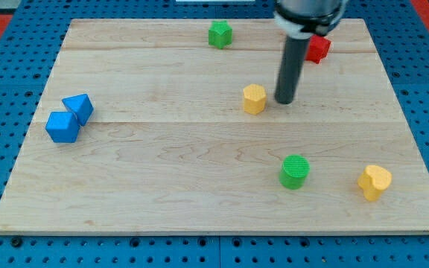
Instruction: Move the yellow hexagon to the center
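Observation:
The yellow hexagon (254,98) lies on the wooden board (199,186), a little right of the middle and in its upper half. My tip (284,100) rests on the board just to the view's right of the hexagon, a small gap apart from it. The dark rod rises from there toward the view's top.
A green block (220,34) sits near the top edge. A red block (318,49) is partly hidden behind the rod at the upper right. Two blue blocks (70,118) touch at the left. A green cylinder (295,171) and a yellow heart-like block (375,182) lie at the lower right.

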Controlling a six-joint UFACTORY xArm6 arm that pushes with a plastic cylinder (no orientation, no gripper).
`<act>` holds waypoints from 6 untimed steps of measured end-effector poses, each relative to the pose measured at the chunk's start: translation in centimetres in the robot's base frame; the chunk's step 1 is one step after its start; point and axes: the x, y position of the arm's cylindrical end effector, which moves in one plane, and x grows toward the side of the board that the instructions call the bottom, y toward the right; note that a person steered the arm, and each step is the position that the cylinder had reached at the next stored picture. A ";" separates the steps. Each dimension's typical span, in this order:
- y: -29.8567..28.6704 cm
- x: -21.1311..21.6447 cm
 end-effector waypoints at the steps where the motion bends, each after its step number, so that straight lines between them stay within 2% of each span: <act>1: -4.6 0.4; 2: -3.6 -1.6; 3: -7.7 -2.1; 4: -6.3 -0.3; 5: 5.6 0.8; 6: 15.5 5.5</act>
